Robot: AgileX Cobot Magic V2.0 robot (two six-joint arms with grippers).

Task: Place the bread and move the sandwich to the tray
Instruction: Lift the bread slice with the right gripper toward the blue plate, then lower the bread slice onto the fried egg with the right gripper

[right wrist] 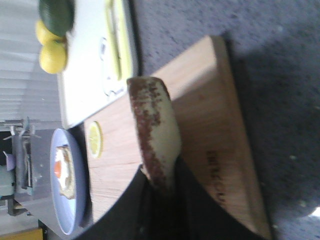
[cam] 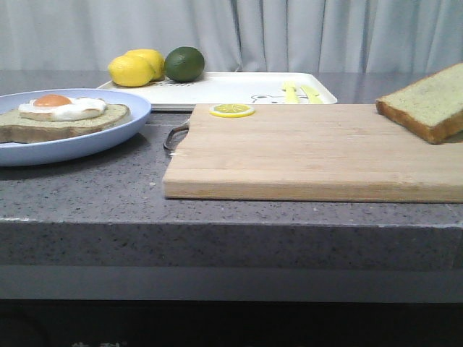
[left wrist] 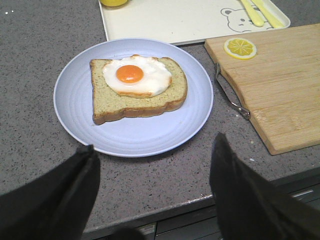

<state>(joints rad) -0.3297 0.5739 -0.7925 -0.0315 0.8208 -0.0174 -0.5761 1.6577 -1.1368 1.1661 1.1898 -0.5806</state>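
Soft, even room light. The cutting board point(cam: 311, 148) casts a faint shadow toward six o'clock. The right wrist view is blurred; the others are sharp.

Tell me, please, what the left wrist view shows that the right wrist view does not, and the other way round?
Only the left wrist view shows the open left gripper hanging short of the pale blue plate, and the cutting board's metal handle. Only the right wrist view shows the right gripper shut on the plain bread, plus the lime. Both show the egg-topped sandwich, the white tray, the wooden cutting board and the lemon slice.
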